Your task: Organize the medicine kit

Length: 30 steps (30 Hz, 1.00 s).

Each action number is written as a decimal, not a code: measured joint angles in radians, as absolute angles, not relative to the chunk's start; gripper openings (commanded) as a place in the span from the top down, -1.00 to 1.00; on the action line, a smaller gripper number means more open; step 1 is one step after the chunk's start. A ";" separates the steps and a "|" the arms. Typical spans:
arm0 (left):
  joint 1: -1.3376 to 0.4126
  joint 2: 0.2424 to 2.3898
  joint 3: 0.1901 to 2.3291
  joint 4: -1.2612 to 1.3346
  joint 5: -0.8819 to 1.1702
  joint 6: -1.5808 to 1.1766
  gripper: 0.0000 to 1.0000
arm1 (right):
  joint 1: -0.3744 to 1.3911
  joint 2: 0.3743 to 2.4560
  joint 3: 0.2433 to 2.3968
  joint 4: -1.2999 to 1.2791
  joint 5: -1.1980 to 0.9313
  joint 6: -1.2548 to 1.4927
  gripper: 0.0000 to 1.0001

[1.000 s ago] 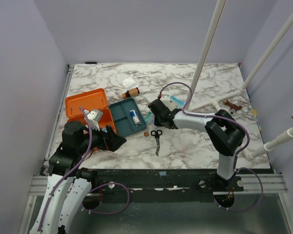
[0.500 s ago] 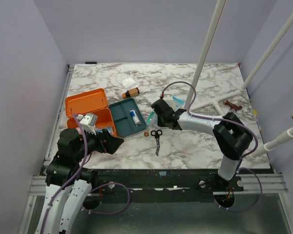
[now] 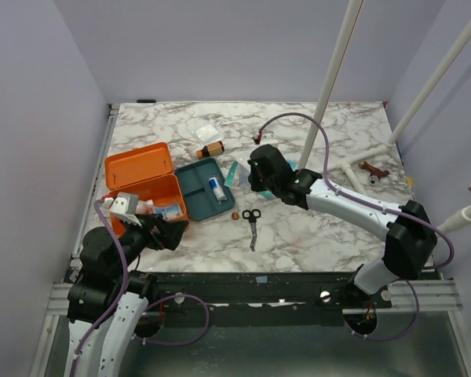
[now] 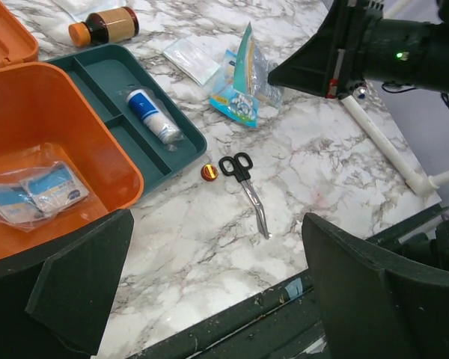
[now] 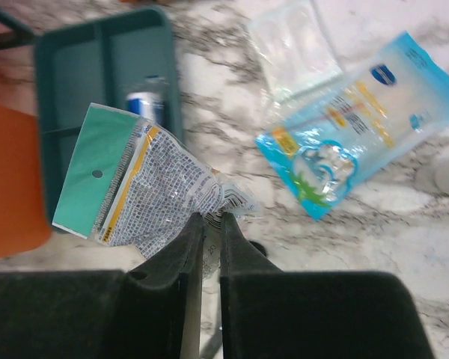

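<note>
The medicine kit (image 3: pixel 141 166) is an orange box lying open at the left, with small packets (image 4: pixel 34 191) in its base (image 4: pixel 52 112). My right gripper (image 3: pixel 251 174) is shut on a crinkly packet with a teal header (image 5: pixel 153 179) and holds it above the table beside the dark teal tray (image 3: pixel 200 192). The shut fingers show in the right wrist view (image 5: pixel 212 218). My left gripper (image 3: pixel 173 233) is open and empty near the table's front edge, in front of the kit's base. Its wide-apart jaws show in the left wrist view (image 4: pixel 217 250).
The teal tray (image 4: pixel 105 71) holds a white tube (image 4: pixel 153 116). Black scissors (image 3: pixel 252 222) and a small orange cap (image 3: pixel 235 215) lie in front of it. A blue packet (image 5: pixel 359 146), a clear packet (image 5: pixel 292 48) and a brown bottle (image 3: pixel 211 149) lie behind. White pipes (image 3: pixel 341 169) stand at right.
My right gripper has lifted the teal-headed packet off the table and moved it back. My left arm has shifted a little to the left, uncovering more of the kit's base.
</note>
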<state>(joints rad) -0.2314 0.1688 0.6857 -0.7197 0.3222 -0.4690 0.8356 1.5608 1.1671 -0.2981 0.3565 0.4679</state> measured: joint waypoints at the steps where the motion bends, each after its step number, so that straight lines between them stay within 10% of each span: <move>1: -0.231 0.162 0.686 -0.720 0.311 -0.472 -0.97 | 0.852 1.559 1.194 -0.303 0.352 0.457 0.99; 30: -0.231 0.013 0.678 -0.710 0.280 -0.479 -0.97 | 1.164 2.052 1.843 -0.318 0.115 0.234 0.99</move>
